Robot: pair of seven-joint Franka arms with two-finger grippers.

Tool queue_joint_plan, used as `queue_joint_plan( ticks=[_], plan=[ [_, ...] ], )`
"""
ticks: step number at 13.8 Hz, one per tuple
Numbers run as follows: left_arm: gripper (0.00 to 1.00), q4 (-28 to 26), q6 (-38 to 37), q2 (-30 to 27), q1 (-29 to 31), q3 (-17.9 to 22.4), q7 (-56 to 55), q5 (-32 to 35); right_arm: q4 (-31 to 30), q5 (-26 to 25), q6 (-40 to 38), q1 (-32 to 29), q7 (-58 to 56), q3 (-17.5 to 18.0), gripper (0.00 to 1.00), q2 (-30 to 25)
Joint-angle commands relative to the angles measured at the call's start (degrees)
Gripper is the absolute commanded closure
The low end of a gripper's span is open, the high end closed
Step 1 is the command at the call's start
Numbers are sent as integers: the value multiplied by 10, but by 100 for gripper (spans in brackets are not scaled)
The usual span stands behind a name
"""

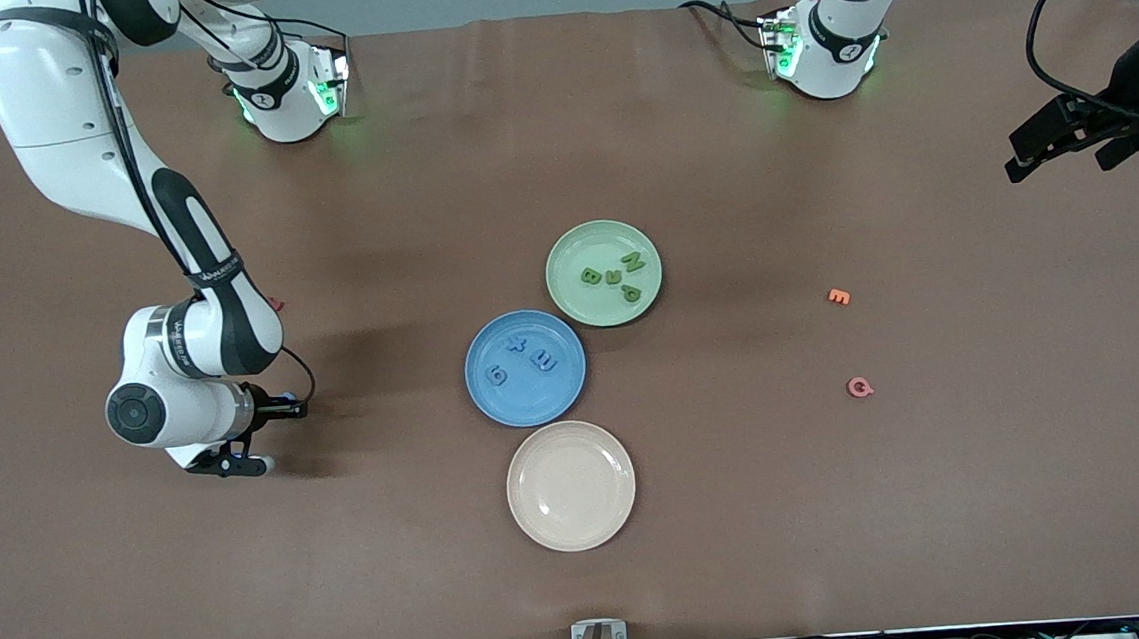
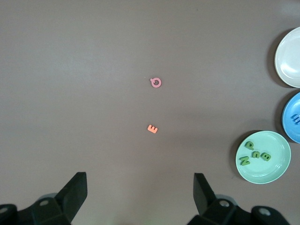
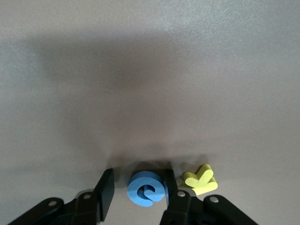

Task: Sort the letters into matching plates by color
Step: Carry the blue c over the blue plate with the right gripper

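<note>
You are nearly through: the pale green plate [image 1: 603, 273] holds four green letters [image 1: 617, 275], and the blue plate [image 1: 525, 368] just beside it, nearer the front camera, holds three blue letters [image 1: 522, 357]. By that count one blue piece is left. It is the blue letter [image 3: 147, 189] lying flat on the tabletop [image 1: 588, 579] toward the right arm's end, well apart from the plates, with a yellow letter [image 3: 200, 180] just beside it. It looks like a curled "e" or "a", though I cannot read it surely; its outline is roundish, so no long axis stands out, and which way it faces is unclear.

Your right pincer [image 3: 137, 190] is down over it, jaws straddling it and not visibly clamped yet. Your left pincer [image 2: 140, 192] waits spread wide and empty, high over the tabletop's edge at the left arm's end.
</note>
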Motion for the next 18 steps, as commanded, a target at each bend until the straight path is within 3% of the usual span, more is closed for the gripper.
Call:
queue_joint_plan(
  ticks=[1,6,11,14,18],
  plan=[
    [0,-7,6,-9,3,-1,9,-4,-1,-4,2,-6,-3,5,59,1],
    [0,-8,5,-10,3,-1,9,-4,-1,-3,-1,-5,-2,6,82,0],
    [0,-8,5,-8,3,-1,9,-4,13,2,-45,20,10,9,83,-21],
    [0,-8,6,-6,4,-1,9,-4,27,4,-70,64,104,10,85,-42],
    [0,-7,6,-6,3,-1,9,-4,67,7,-67,169,307,10,86,-39]
  ],
)
